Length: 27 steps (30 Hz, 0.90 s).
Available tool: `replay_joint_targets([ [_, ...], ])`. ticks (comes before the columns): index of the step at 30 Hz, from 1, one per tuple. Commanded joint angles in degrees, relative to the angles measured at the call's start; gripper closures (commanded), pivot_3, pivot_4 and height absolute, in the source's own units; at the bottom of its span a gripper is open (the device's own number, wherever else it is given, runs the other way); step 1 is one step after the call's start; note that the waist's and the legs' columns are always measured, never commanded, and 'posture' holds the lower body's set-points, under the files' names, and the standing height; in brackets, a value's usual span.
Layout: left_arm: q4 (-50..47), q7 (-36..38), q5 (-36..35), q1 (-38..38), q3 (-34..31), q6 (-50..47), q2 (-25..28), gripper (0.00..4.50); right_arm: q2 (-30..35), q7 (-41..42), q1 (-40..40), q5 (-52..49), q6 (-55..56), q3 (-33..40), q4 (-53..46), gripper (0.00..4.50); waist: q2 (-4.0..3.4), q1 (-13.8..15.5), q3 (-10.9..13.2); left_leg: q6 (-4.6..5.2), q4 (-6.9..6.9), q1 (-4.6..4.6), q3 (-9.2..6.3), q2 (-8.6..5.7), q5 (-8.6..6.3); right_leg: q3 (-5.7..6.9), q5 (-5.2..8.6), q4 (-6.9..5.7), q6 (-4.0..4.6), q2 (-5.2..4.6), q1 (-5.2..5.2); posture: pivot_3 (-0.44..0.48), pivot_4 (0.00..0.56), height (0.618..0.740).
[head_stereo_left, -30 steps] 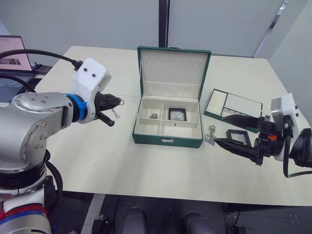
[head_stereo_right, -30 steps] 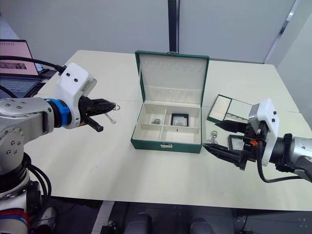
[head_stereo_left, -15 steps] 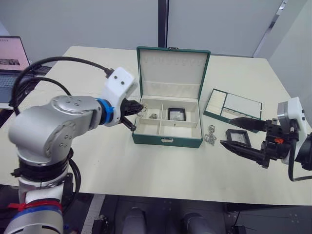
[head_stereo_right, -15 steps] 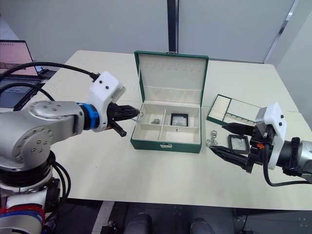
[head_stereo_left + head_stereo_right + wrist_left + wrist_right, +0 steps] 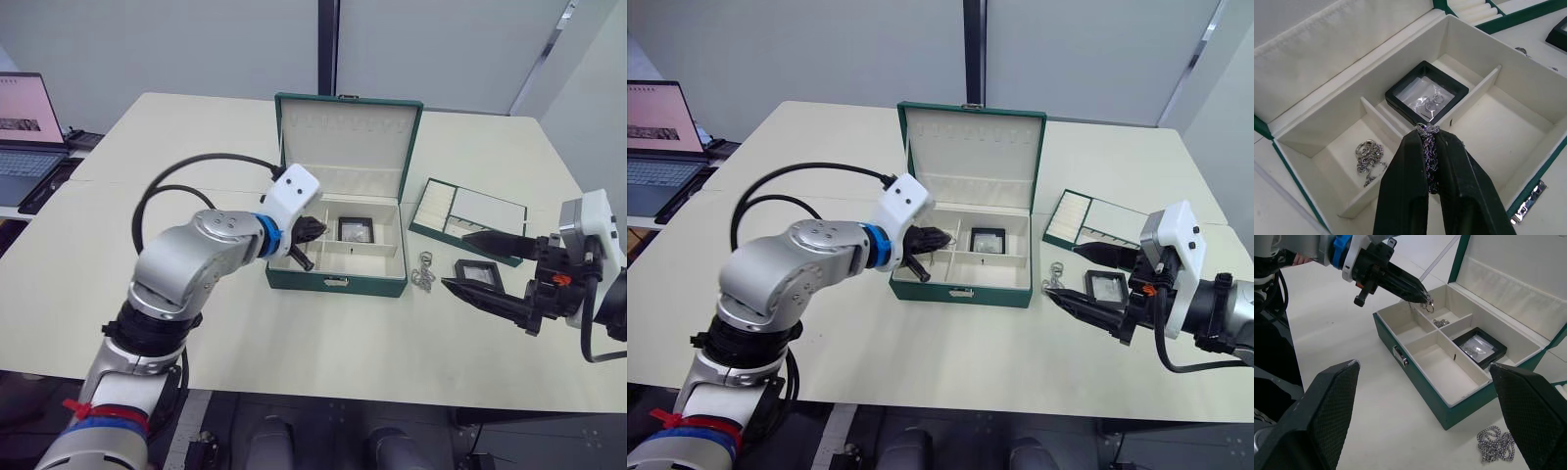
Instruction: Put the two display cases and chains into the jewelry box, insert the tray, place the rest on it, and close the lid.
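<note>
A cream-coloured table [image 5: 196, 323] was seen, made of two tops joined along a seam running from its left edge toward the middle. An open laptop [image 5: 24, 132] with a lit screen was placed on a separate surface just off the table's far left corner. Pale wall panels [image 5: 176, 44] split by a dark vertical strip [image 5: 328, 44] were seen behind the far edge.

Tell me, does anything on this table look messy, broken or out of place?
Nothing stands out. The green box sits square with its lid up, one black case lies flat inside, and the left tool holds a chain neatly over it.
</note>
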<state>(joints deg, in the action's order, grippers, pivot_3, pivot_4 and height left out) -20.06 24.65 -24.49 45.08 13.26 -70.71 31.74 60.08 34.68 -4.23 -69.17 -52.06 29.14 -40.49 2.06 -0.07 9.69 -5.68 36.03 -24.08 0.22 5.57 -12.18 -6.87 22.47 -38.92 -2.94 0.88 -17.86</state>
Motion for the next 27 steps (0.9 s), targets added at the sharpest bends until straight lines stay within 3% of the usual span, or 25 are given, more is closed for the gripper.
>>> replay_joint_targets([
  [1,1.2,0.8,2.6,-0.4,1.8,4.1,0.0,4.49,1.0,-0.6,-0.8,-1.2,0.3,0.7,-1.6,0.0,-0.01,0.0,0.0,0.0,0.0,0.0,0.01,0.0,0.0,-0.01,0.0,0.0,0.0,0.0,-0.01,0.0,0.15,0.74],
  [27,3.3,3.9,8.8,-3.4,3.5,7.5,1.3,4.49,1.6,-0.9,0.4,-5.0,0.8,2.8,-1.4,0.0,-0.01,0.0,0.0,0.01,0.0,0.0,0.0,0.01,0.0,0.0,0.0,-0.01,0.0,0.0,0.0,0.0,0.15,0.74],
])
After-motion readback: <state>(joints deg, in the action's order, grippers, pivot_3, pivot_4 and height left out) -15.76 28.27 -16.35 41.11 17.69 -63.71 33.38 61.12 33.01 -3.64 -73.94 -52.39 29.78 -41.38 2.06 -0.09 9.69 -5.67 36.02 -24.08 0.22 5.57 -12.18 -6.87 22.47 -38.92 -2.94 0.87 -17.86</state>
